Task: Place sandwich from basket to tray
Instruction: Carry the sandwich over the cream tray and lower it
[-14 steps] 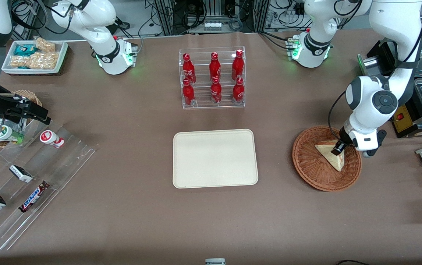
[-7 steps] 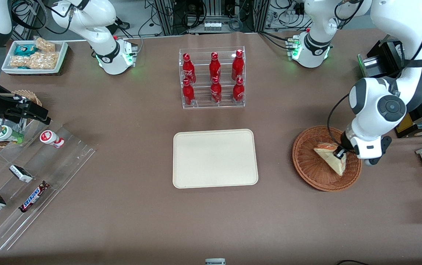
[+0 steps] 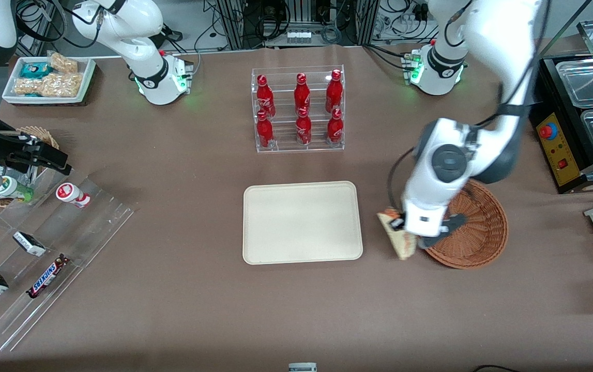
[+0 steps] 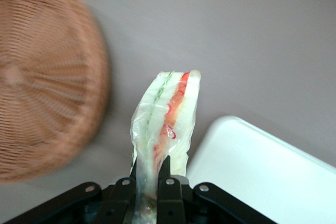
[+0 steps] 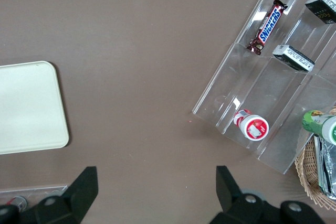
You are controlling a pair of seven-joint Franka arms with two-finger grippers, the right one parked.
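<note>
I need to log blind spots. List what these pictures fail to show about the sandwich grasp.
- Front view: the arm's wrist covers the claw and part of the sandwich.
- Left wrist view: the sandwich hides the fingers' contact faces; the basket is blurred and cut off.

Even, soft overhead light fills every view, bright without harsh glare. In the wrist view the basket (image 4: pixel 44 80) beside the gripper (image 4: pixel 150 182) is smeared by motion blur, while the sandwich (image 4: pixel 165 124) pinched between its fingers stays sharp, its wrap faintly glossy. The tray (image 3: pixel 302 222) casts only a thin shadow.
</note>
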